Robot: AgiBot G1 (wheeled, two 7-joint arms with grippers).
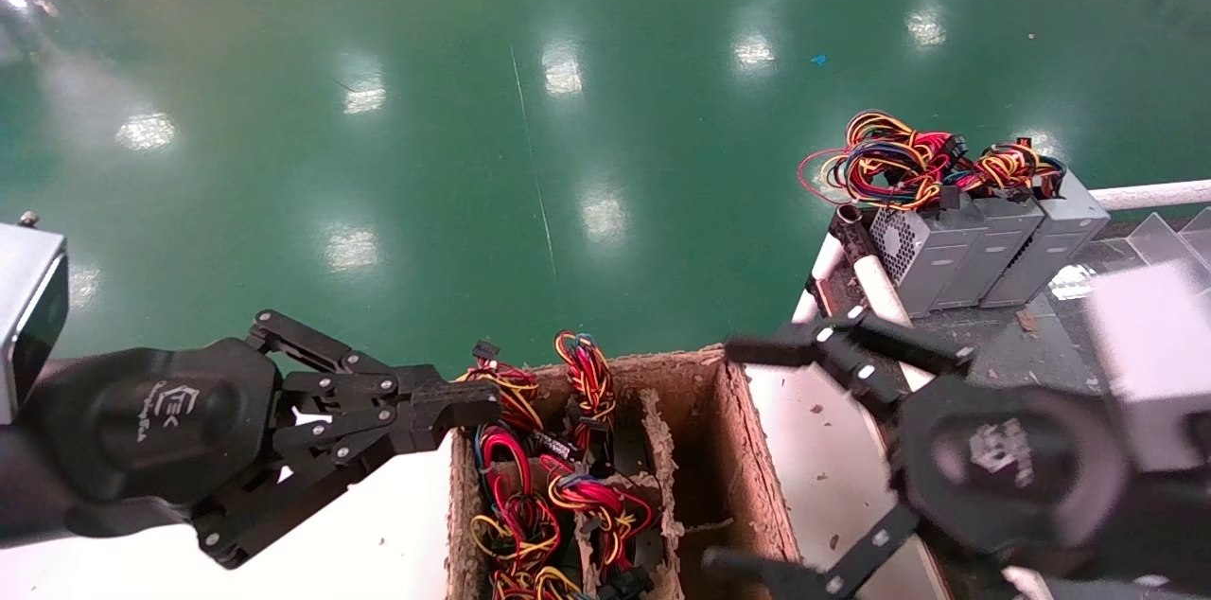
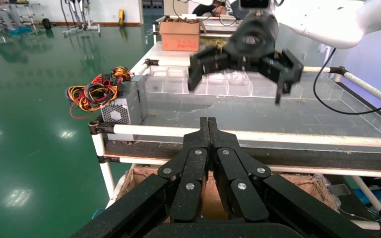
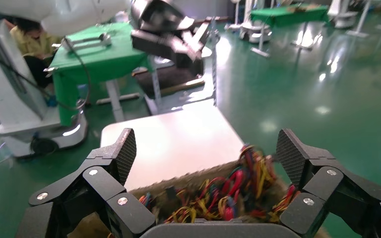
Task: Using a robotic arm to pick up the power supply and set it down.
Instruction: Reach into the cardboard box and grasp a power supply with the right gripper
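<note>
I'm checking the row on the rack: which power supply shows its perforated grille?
The leftmost power supply, at the rack's corner; the other two show plain grey sides.

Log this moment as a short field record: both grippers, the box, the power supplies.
left gripper: shut, empty, at the far-left rim of the cardboard box
right gripper: open wide, empty, over the box's right side
box contents: bundles of coloured wires in divided slots
power supplies: three grey units side by side on the rack, wires on top
</note>
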